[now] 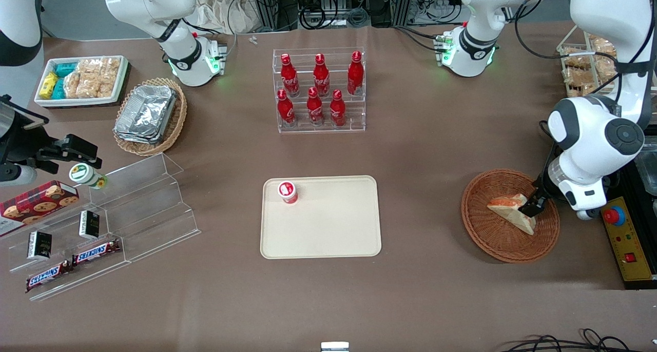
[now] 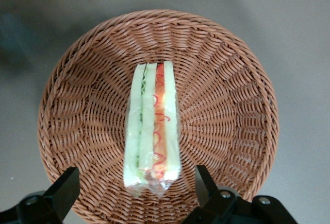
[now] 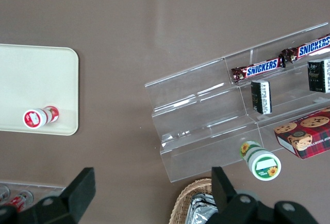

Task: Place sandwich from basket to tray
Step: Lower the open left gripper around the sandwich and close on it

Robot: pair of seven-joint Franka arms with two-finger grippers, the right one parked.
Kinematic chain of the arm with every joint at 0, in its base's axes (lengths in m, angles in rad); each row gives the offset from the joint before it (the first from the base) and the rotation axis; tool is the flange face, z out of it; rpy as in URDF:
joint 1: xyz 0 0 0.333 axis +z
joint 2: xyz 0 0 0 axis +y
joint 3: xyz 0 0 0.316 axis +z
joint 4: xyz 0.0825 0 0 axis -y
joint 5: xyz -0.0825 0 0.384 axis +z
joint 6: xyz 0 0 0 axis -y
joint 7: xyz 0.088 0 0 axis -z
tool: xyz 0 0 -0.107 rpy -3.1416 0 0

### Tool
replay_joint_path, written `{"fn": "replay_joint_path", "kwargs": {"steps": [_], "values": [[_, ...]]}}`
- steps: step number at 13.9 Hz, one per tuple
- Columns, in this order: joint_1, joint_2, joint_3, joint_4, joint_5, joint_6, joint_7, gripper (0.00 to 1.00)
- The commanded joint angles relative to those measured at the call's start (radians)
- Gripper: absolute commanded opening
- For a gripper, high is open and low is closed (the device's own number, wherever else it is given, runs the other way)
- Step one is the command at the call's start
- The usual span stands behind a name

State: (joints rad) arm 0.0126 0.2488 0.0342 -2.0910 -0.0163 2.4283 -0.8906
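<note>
while the sandwich point(image 2: 152, 126) lies in the basket point(image 2: 227, 80), filling edge up, its long axis runs between the gripper's point(image 2: 135, 195) wide-open fingers point(image 2: 64, 188), seemingly untouched.

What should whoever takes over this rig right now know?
Gripper: open, well above the basket, fingers not yet down either side of the sandwich, not closed on it.
Sandwich: in the basket, wrapped in clear film, filling edge up.
Tray: mid-table, toward the parked arm from the basket; a small red-and-white cup stands in one corner.
Under way: approach.
Left: grasp, lift, carry to tray, release on bare area.
</note>
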Motion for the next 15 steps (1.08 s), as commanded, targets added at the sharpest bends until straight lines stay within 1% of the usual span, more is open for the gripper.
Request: {"fn": "replay_joint_path", "kwargs": {"steps": [1,3,6,7,8,9,12,13,14,15], "values": [[-0.011,0.061,-0.005,0.026,-0.002,-0.002,-0.031,1.0],[-0.011,0.101,-0.005,0.046,0.001,0.003,-0.022,1.0],[-0.011,0.127,-0.005,0.063,0.007,0.005,-0.021,1.0],[-0.01,0.135,-0.005,0.063,0.01,0.011,-0.018,0.97],[-0.01,0.144,-0.005,0.069,0.01,0.014,-0.018,0.77],[-0.01,0.144,-0.005,0.074,0.012,0.014,-0.018,0.54],[-0.006,0.142,-0.005,0.081,0.012,0.014,-0.016,0.05],[-0.008,0.126,-0.005,0.08,0.013,0.002,-0.013,0.0],[-0.008,0.091,-0.005,0.08,0.013,-0.014,-0.013,0.0],[-0.009,0.051,-0.005,0.083,0.013,-0.067,-0.011,0.0]]}}
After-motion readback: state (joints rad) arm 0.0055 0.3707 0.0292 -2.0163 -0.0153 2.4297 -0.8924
